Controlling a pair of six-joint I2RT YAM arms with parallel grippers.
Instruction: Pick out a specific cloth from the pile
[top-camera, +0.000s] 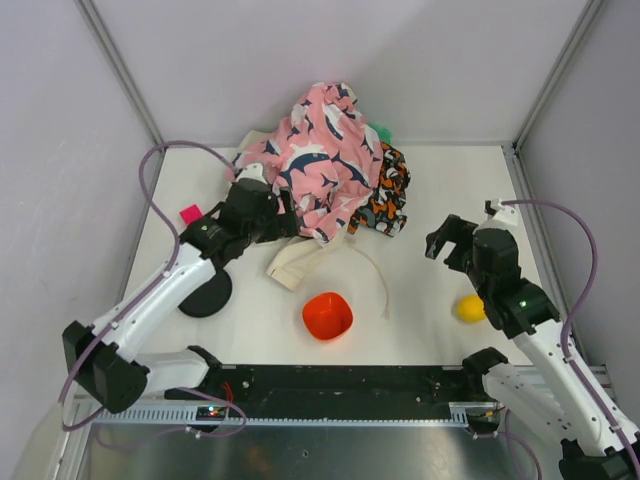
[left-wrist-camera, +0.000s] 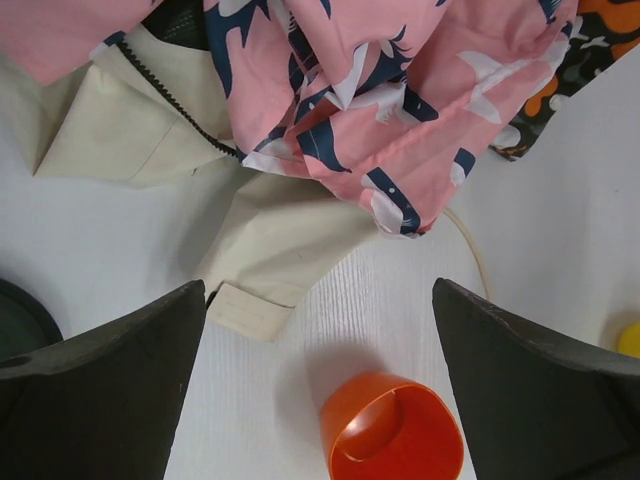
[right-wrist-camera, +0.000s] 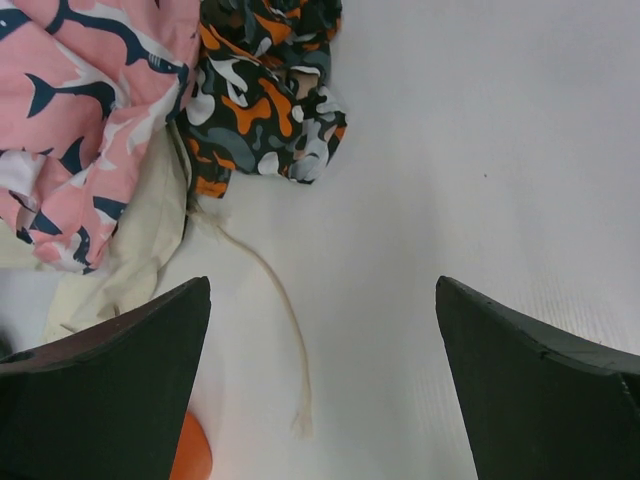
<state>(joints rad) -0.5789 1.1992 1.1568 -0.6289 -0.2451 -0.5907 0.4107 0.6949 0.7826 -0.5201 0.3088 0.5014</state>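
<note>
The pile (top-camera: 330, 160) lies at the back middle of the table: pink shark-print cloth (left-wrist-camera: 400, 100) on top, orange-black-white patterned cloth (top-camera: 388, 200) at its right, a green scrap (top-camera: 382, 131) behind, beige cloth (top-camera: 295, 265) at the front. No plain red-orange cloth shows in any view. My left gripper (top-camera: 288, 224) is open and empty at the pile's near left edge, over the beige cloth (left-wrist-camera: 280, 230). My right gripper (top-camera: 447, 238) is open and empty, right of the pile, apart from the patterned cloth (right-wrist-camera: 265, 100).
A small red bowl (top-camera: 327, 315) stands in front of the pile. A beige drawstring (top-camera: 383, 285) trails right of it. A yellow ball (top-camera: 470, 308) lies by the right arm. A black disc (top-camera: 205, 295) and a small pink piece (top-camera: 189, 213) lie at the left.
</note>
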